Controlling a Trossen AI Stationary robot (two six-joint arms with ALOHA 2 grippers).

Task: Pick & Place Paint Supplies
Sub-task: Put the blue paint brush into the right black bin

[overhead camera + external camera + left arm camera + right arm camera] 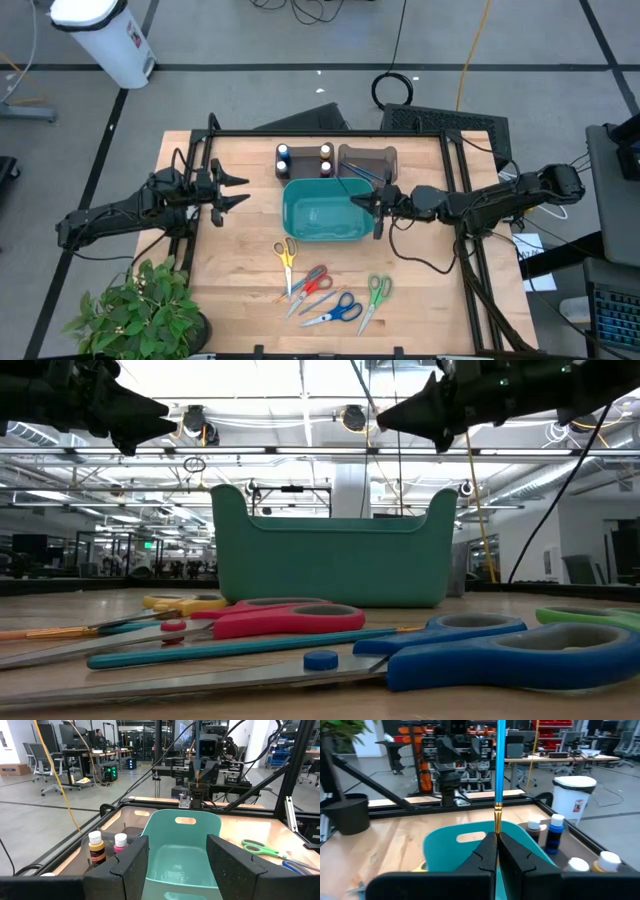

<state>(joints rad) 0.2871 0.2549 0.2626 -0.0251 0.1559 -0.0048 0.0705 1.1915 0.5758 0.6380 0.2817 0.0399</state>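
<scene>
One blue paintbrush (500, 765) upright in clenched right claw (497, 851), clear only from its wrist.

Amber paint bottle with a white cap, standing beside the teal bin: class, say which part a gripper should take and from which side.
Probably the white cap, from straight above. The amber paint bottle stands upright, and the pink white-capped bottle and the teal plastic bin crowd its sides, leaving the top clear.

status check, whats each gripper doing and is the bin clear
Right gripper shut on thin blue paintbrush, over teal plastic bin rim. Left gripper open, empty, left of bin. Nothing blocking the bin.
</scene>
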